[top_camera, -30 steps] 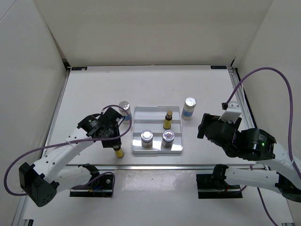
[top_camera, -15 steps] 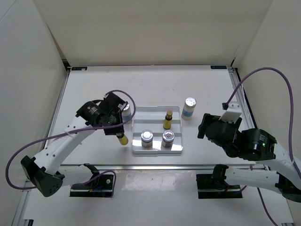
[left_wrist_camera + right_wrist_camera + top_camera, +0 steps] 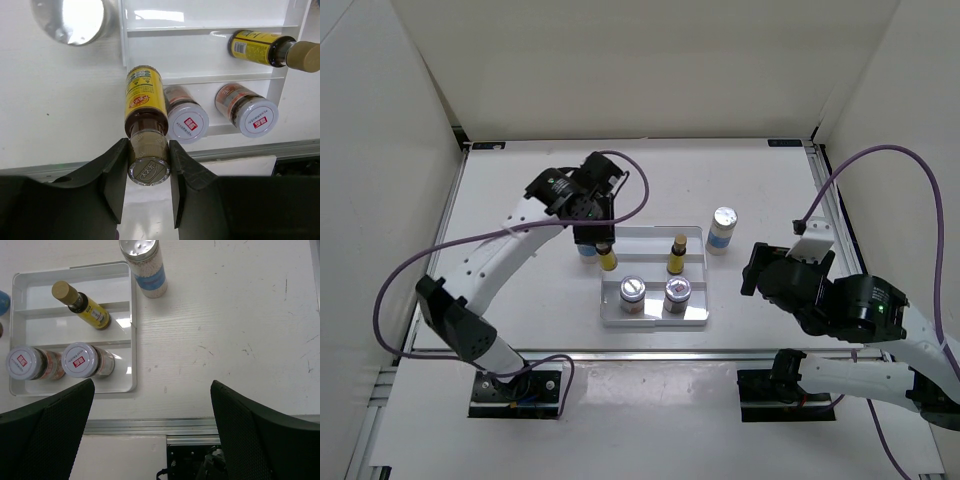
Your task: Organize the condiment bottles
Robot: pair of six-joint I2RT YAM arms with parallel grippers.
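Over the tray's left rim, the left gripper carries 1 yellow bottle by its cap.

Nearest the bases, the right gripper [image 3: 152, 386] hangs right of the white tray [image 3: 650, 238], fingers spread wide on nothing, likely parked out of the way. In the tray's near row stand the 2 red-label jars [image 3: 632, 290], grouped by kind. The middle row holds the upright yellow bottle [image 3: 676, 252]. The left gripper [image 3: 148, 150] pinches the held yellow bottle [image 3: 145, 95] at its dark cap, leaving the body free to go down; I judge it bound for the spot beside its twin. Farther on, the right white cylinder [image 3: 723, 228] stands on the table beside the tray, the left white cylinder [image 3: 80, 17] just outside its far-left corner. The bare far row probably awaits them.
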